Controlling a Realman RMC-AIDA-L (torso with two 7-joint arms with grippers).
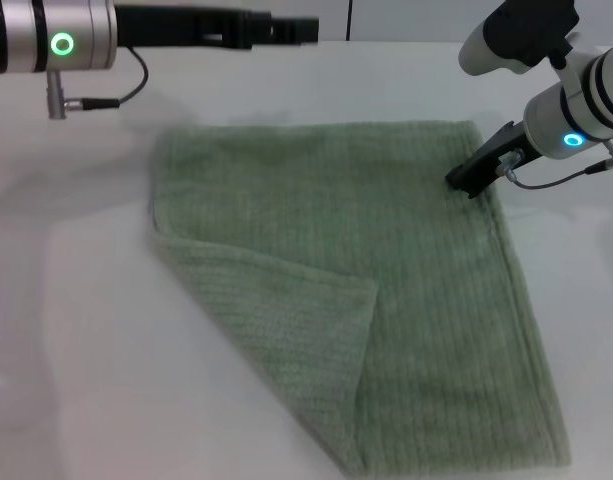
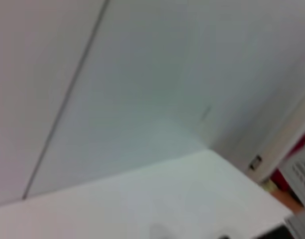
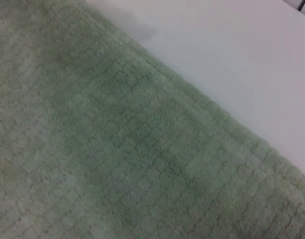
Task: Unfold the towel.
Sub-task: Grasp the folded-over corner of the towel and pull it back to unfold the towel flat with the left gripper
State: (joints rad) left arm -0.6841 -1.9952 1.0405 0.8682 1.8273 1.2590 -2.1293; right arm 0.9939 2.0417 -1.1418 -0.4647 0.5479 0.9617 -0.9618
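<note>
Green towel under lowered right hand, grip unclear; left arm raised.

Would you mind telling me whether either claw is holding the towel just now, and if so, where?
The right claw sits at the towel's far right edge, but a hold cannot be told. The left claw is raised beyond it, holding nothing.

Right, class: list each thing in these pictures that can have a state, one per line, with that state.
towel: lying mostly flat on the table, its near left corner folded over onto the cloth.
right pincer: down at the towel's far right edge.
left pincer: held above the table's far side, away from the towel.
table: white, bearing the towel.
</note>
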